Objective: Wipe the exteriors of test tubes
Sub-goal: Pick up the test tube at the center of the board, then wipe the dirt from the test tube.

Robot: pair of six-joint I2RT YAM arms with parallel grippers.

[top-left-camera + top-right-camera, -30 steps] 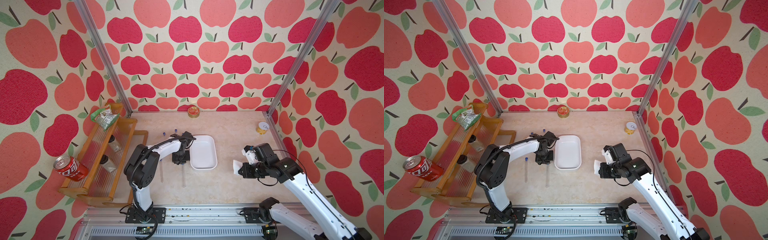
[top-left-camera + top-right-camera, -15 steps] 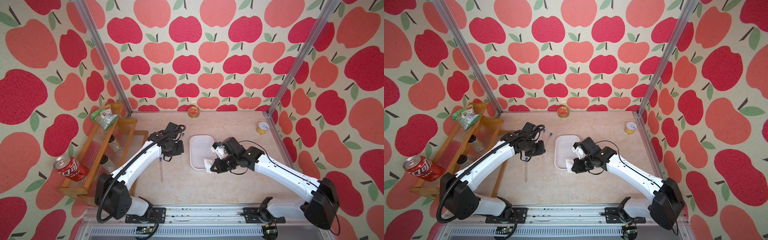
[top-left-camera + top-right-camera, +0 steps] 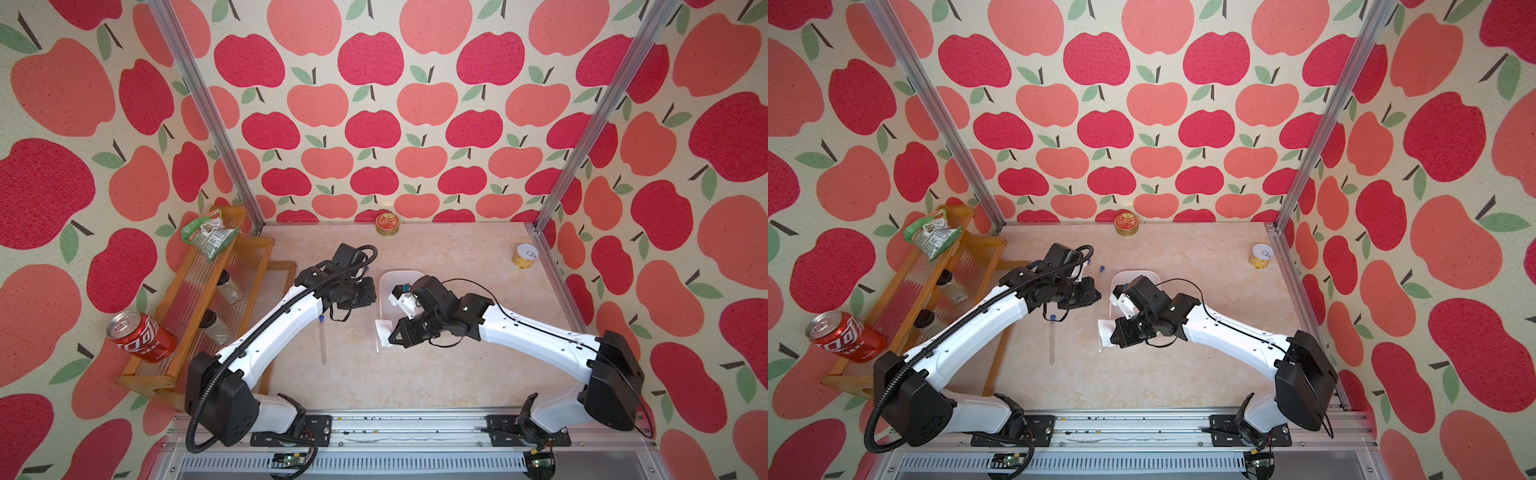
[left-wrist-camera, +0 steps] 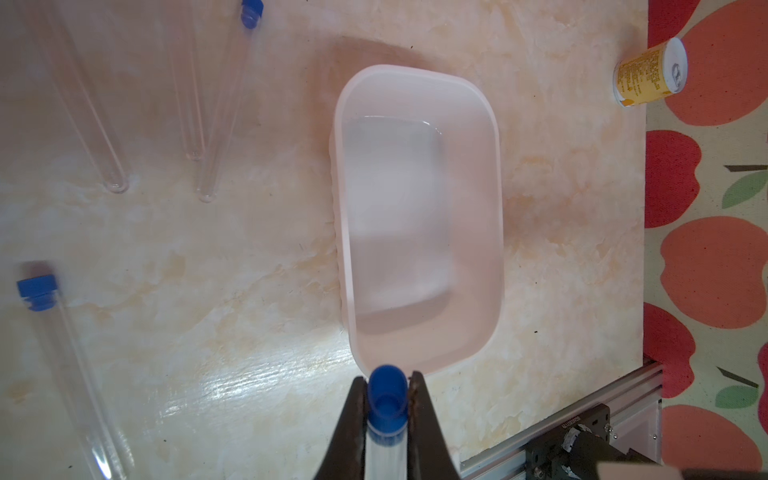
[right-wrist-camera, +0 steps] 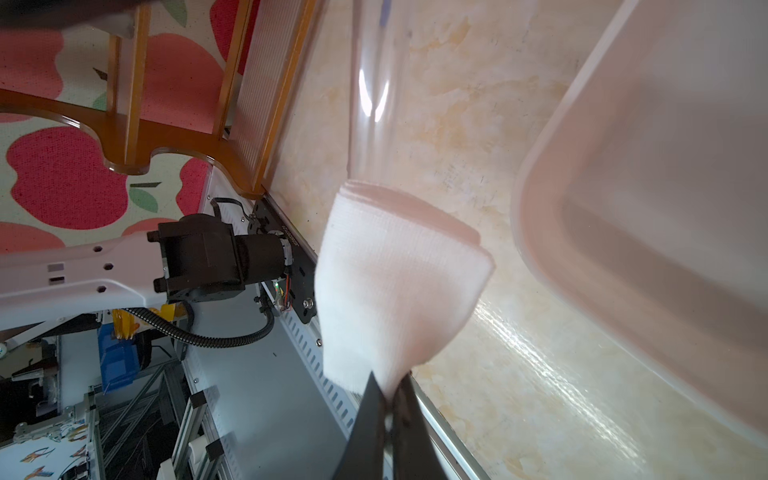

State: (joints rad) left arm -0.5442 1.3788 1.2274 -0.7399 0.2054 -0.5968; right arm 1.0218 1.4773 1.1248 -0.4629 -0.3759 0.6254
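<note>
In a top view, the left claw holds a tube just beside the white cloth pinched by the right claw, near the tray; a second tube lies on the bench.

Both top views look from high above the front rail, tilted down toward the back wall. They sit far enough away to take in the whole tabletop and the 2 arms (the 2 pictures differ only by a slight sideways shift).

The left wrist camera looks almost straight down past the left gripper, which pinches a test tube. It is close above the white tray and also catches the yellow can.

The right wrist camera sits well above the table. It looks at a slant across it, past the right gripper and its white cloth, toward the wooden rack.

All 4 views share the tray.
</note>
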